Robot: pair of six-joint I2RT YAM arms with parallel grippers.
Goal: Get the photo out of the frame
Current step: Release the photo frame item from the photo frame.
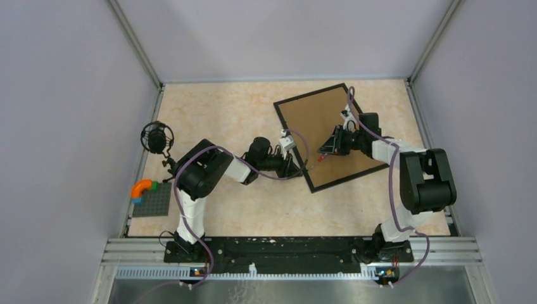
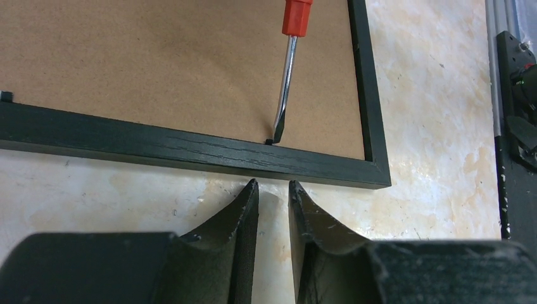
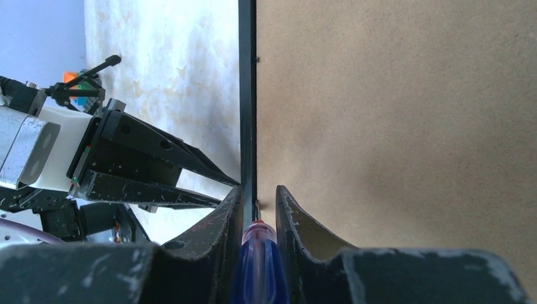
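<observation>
Overhead, the frame [image 1: 308, 120] lies flat on the tabletop [image 1: 221, 107] toward its far right corner. It is turned askew to the edges, brown board back up, with the thin black rim all round. The right pincer [image 3: 258, 193] reaches over the board and is clamped on the blue and red handle of a screwdriver [image 2: 285, 88]. The steel shaft slants down to the frame's long rail on the side facing the tabletop's left edge. In the left wrist view the flat tip touches a small black tab at the inner side of that rail, close to the frame's near corner. The left pincer [image 2: 273, 187] sits low over the bare tabletop just outside the same rail, pointing at it but apart from it. Its jaws stand narrow, with a slim gap and nothing between them. Against the tabletop's left edge, well apart from the frame, lies a grey brick plate [image 1: 152, 204] with orange, green and blue pieces at one corner.
</observation>
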